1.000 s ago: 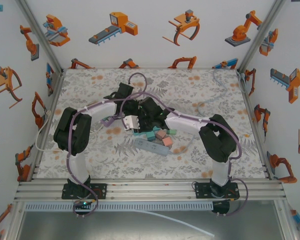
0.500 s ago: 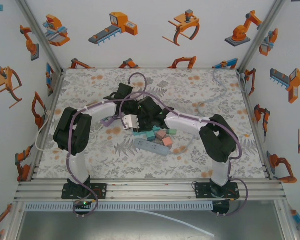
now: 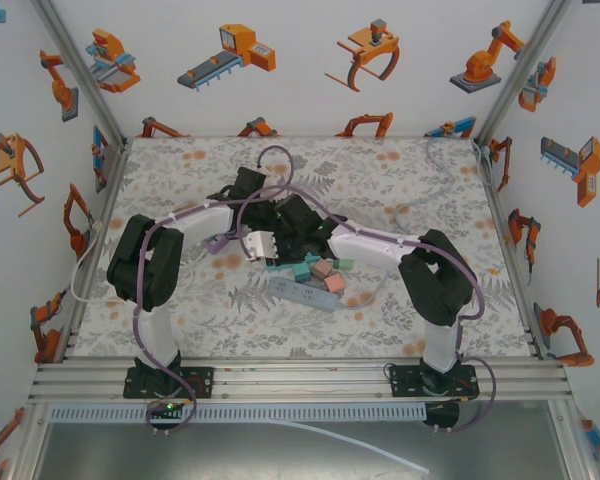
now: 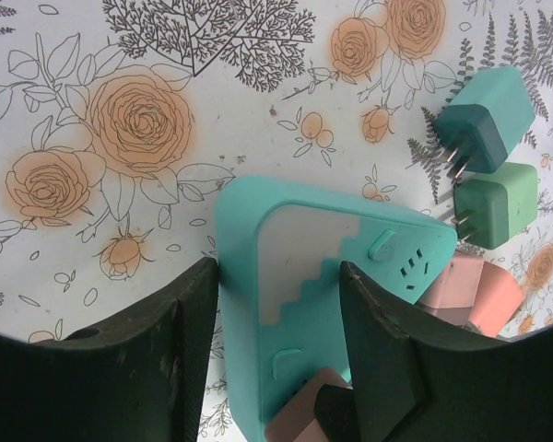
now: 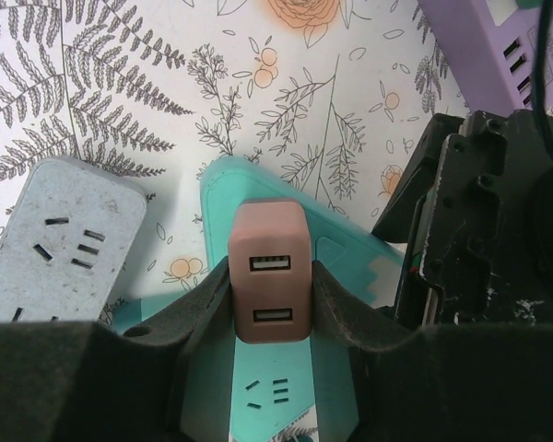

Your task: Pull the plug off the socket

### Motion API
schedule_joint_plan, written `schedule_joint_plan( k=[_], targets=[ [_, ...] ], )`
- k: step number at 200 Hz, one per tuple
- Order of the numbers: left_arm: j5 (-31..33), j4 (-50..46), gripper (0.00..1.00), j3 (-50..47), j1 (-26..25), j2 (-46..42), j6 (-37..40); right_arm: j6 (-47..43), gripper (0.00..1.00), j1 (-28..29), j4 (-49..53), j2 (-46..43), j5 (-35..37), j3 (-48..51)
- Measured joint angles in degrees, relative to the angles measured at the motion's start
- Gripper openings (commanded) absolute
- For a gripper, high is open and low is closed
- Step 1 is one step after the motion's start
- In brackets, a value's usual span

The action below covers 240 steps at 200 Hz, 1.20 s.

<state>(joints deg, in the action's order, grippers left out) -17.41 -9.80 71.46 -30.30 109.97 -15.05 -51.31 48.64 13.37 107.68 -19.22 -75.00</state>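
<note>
Evidently the left claw (image 4: pixel 278 276) is closing around the teal socket strip (image 4: pixel 304 235) to anchor it. The right claw (image 5: pixel 269 281) grasps the pink plug (image 5: pixel 267 241) near its twelve-o'clock end.

Our two arms fold inward, wrists nearly meeting. Our left pincer (image 4: pixel 276 276) and right pincer (image 5: pixel 269 276) point downward, the right one's fingers clamped on a load, the left one's still closing.
</note>
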Motion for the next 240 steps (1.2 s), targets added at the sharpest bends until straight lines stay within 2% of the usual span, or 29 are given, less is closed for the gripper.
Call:
schedule_joint_plan(
  k=[59, 149, 191, 240],
  targets=[
    [0.3, 1.6, 0.48, 0.0, 0.0, 0.1, -0.3, 0.9, 0.04, -0.8, -0.1, -0.9, -1.1, 0.3],
    [0.3, 2.6, 0.45, -0.8, 0.1, -0.3, -0.4, 0.6, 0.01, 0.3, 4.2, -1.0, 1.4, -1.6],
    [0.0, 3.5, 0.69, -2.9, 1.2, -1.7, -0.2, -1.3, 0.01, 0.9, 6.3, -1.0, 2.0, -2.0],
    [-0.8, 1.2, 0.70, -4.9, 2.3, -3.7, -0.2, -2.8, 0.01, 2.2, 6.8, -1.0, 1.9, -1.9]
  ],
)
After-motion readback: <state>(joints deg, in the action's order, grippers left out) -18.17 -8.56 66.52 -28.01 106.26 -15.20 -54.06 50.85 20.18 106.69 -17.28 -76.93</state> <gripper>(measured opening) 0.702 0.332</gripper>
